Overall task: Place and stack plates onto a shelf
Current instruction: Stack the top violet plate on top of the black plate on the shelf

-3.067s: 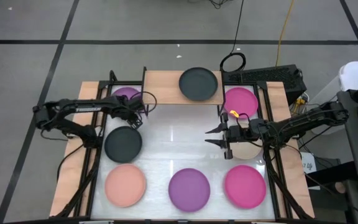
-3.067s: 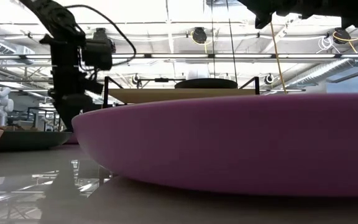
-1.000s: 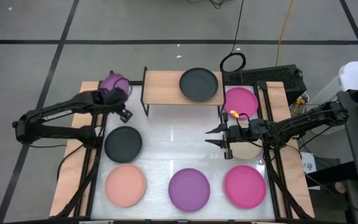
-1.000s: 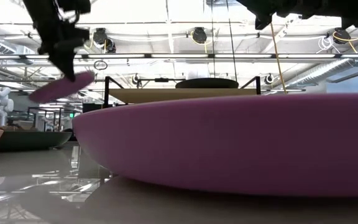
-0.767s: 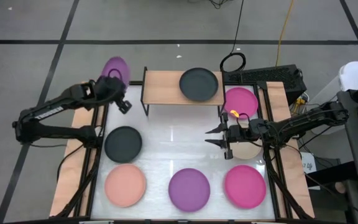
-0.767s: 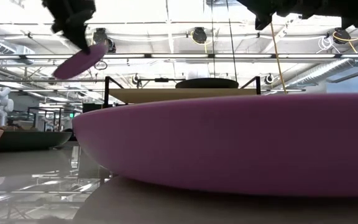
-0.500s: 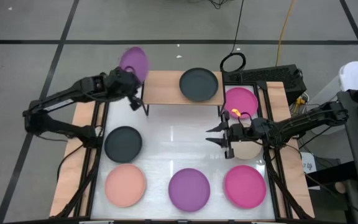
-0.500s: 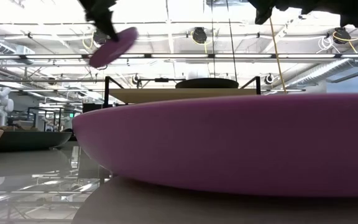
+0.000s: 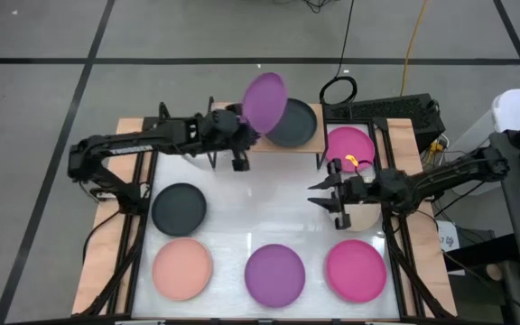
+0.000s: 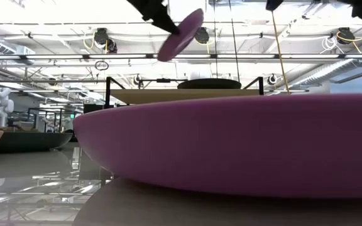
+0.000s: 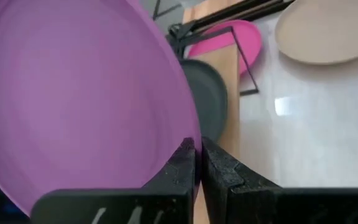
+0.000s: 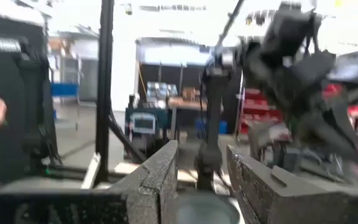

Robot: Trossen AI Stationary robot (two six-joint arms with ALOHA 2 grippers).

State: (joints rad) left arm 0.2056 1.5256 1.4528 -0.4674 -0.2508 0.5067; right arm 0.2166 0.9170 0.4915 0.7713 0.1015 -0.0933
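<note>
My left gripper [image 9: 244, 129] is shut on a purple plate [image 9: 266, 101], which hangs tilted above the light-wood shelf [image 9: 233, 126]. In the low view that plate [image 10: 181, 26] is high over the shelf [image 10: 168, 96]. A black plate [image 9: 294, 126] lies flat on the shelf's right half. My right gripper [image 9: 316, 194] stands open above the table's right side, over a beige plate [image 9: 361, 218], with nothing between its fingers. On the table lie a black plate [image 9: 179, 208], a salmon one [image 9: 182, 268], a purple one [image 9: 275, 273] and two magenta ones [image 9: 356, 270] [image 9: 350, 146]. My left gripper pinches the purple plate's rim [image 11: 190, 132] between its two fingers [image 11: 180, 165]. The fingers come from the table's left, slanting down. The plate is lifted clear and steeply tilted, its free edge raised toward the right, above the shelf and the black plate [image 11: 209, 93].
The shelf's left half [image 9: 228, 117] is bare wood. Black frame rails [image 9: 143, 181] run along both table sides. A cable loop [image 9: 338, 89] and dark equipment [image 9: 395, 110] lie behind the shelf. The near purple plate [image 10: 231, 144] fills the low view.
My left gripper has carried the purple plate from the table's far left corner toward the right, to above the middle of the shelf. The plate has been lifted clear and has tipped up steeply.
</note>
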